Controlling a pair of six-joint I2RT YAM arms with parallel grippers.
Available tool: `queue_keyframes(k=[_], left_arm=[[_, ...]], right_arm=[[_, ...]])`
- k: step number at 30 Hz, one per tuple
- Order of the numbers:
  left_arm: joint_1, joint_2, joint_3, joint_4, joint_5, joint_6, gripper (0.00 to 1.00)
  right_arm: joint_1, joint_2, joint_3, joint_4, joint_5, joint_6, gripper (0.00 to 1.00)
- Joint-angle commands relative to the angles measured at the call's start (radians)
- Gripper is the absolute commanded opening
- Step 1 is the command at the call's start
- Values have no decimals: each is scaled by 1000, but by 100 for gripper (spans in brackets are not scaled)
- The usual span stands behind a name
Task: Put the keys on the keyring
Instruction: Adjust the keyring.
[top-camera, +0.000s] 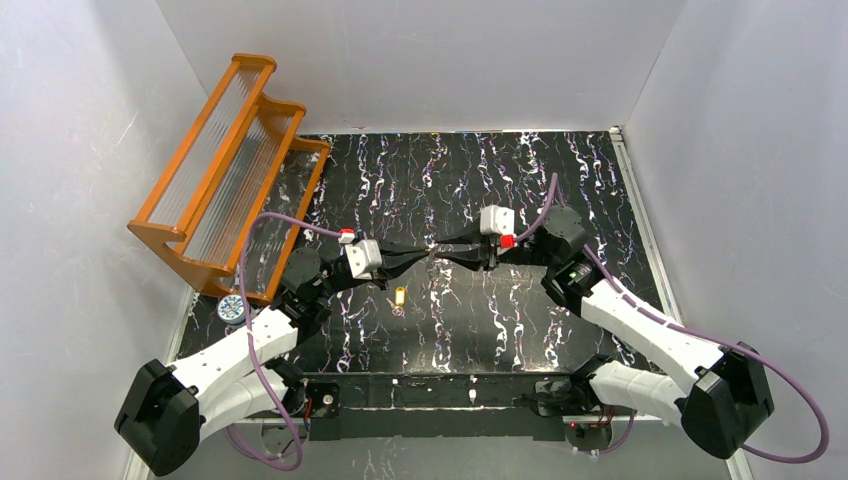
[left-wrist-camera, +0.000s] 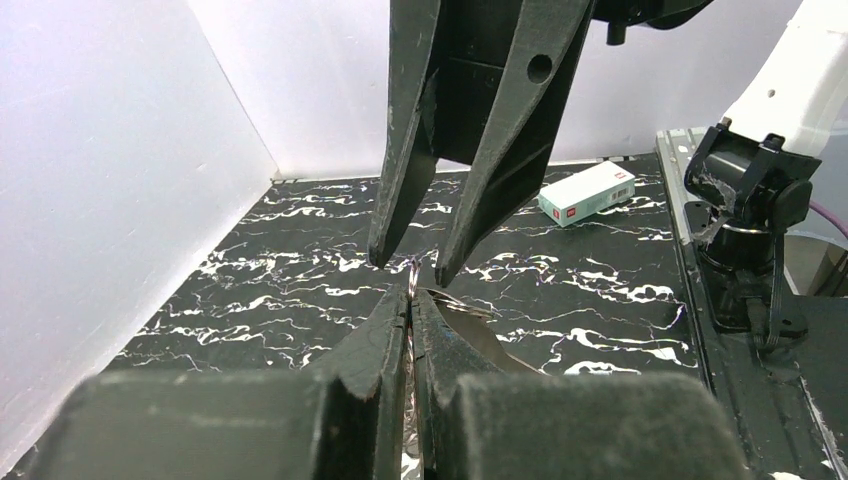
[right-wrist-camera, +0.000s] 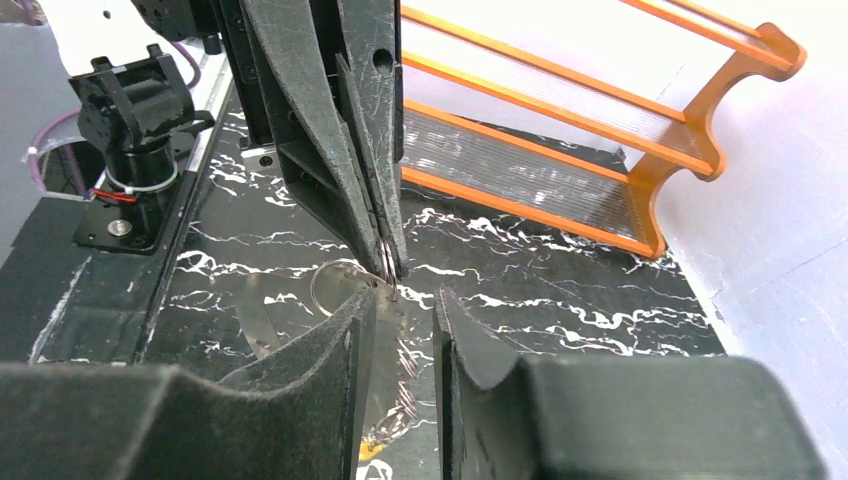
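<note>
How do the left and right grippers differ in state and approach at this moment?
The left gripper is shut, pinching the keyring at its tips. The right gripper is open, with nothing visibly held. The left gripper reaches in from the side of the orange rack, the right gripper from the opposite side. Both appear raised off the table, with their tips almost meeting at the keyring.

orange rack fills far left; far centre free.

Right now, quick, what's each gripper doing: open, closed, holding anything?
Left gripper: closed, pinching the keyring.
Right gripper: open, gripping nothing.
</note>
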Motion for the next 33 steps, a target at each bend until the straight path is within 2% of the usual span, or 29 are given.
queue_keyframes(k=[1, 3, 9, 13, 18, 19, 22, 24, 27, 33], left_arm=[[-4, -20, 0, 62, 19, -5, 0], [-4, -19, 3, 64, 23, -7, 0], [-4, -14, 3, 64, 30, -14, 0], [-4, -6, 7, 64, 60, -22, 0], [-3, -9, -8, 64, 54, -18, 0], [-4, -11, -11, 64, 49, -14, 3], [-4, -21, -27, 44, 18, 8, 35], [-4, -47, -30, -24, -29, 61, 47], [-4, -79, -3, -190, -100, 163, 53], [-3, -58, 107, -509, -111, 345, 54]], right_arm=[[2, 28, 17, 113, -56, 65, 34], [2, 41, 22, 116, -67, 72, 31], [2, 54, 31, 132, -76, 91, 10], [2, 65, 35, 125, -93, 98, 1], [2, 68, 50, 65, -94, 79, 1], [2, 69, 61, 29, -90, 67, 1], [2, 76, 97, -92, -73, 22, 1], [2, 81, 140, -214, -45, -33, 1], [2, 81, 176, -346, 14, -92, 1], [2, 113, 239, -519, 89, -149, 1]])
